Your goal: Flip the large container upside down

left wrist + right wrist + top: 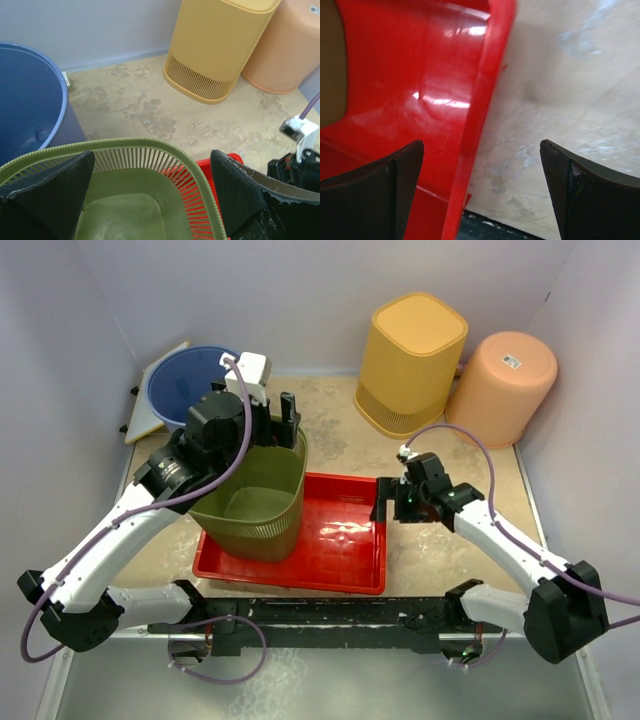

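Olive container [255,510]: left fingers [50,195] wide open astride its rim, right fingers [592,192] wide astride the red tray's [340,545] edge; upright, slatted walls.

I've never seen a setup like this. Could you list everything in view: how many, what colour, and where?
green basket: 1, olive green, upright on the left part of the red tray
red tray: 1, red, middle of the table, close to the arms
yellow bin: 1, yellow, upside down at the back
peach bin: 1, peach, upside down, back right, beside the yellow bin
blue tub: 1, blue, back left corner
white board: 1, white, under the blue tub
table: 1, mottled beige
left arm: 1, white and black, near left
right arm: 1, white and black, near right
left claw: 1, black, open over the green basket's rim
right claw: 1, black, open astride the red tray's right edge
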`<state>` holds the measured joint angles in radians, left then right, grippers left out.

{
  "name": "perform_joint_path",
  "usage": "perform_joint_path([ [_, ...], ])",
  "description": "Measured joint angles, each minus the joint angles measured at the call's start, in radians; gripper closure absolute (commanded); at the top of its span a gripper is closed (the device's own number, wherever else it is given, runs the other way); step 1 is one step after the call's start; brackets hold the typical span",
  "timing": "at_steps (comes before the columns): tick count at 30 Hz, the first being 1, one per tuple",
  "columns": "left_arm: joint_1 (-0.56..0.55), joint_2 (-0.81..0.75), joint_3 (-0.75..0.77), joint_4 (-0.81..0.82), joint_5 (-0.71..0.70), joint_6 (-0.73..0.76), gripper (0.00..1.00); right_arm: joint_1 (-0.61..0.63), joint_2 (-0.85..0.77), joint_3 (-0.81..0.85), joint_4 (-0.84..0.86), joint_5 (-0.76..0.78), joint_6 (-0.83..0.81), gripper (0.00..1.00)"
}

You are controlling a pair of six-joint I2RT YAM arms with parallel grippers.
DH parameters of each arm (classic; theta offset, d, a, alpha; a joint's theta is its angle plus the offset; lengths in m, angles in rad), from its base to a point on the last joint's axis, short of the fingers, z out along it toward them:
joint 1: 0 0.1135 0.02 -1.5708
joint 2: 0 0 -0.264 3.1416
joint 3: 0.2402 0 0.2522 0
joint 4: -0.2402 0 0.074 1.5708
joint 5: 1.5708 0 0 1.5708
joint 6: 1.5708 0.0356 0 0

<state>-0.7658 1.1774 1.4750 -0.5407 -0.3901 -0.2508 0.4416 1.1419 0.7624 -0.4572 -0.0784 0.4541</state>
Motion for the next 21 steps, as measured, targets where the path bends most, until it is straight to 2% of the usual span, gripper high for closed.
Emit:
perform_joint_path([
  [6, 0.000, 0.026, 0.031, 0.001, 0.011, -0.002, 0.05, 0.119, 0.058, -0.037, 0.109, -0.123, 0.096, 0.00],
  [11, 0.000, 0.037, 0.079, 0.009, 0.028, -0.018, 0.06, 0.228, 0.214, 0.006, 0.240, -0.182, 0.160, 0.00],
  [15, 0.000, 0.041, 0.107, 0.027, 0.050, -0.025, 0.06, 0.334, 0.386, 0.136, 0.315, -0.249, 0.180, 0.00],
  [21, 0.000, 0.054, 0.117, 0.055, 0.073, -0.035, 0.06, 0.472, 0.682, 0.430, 0.411, -0.360, 0.184, 0.00],
])
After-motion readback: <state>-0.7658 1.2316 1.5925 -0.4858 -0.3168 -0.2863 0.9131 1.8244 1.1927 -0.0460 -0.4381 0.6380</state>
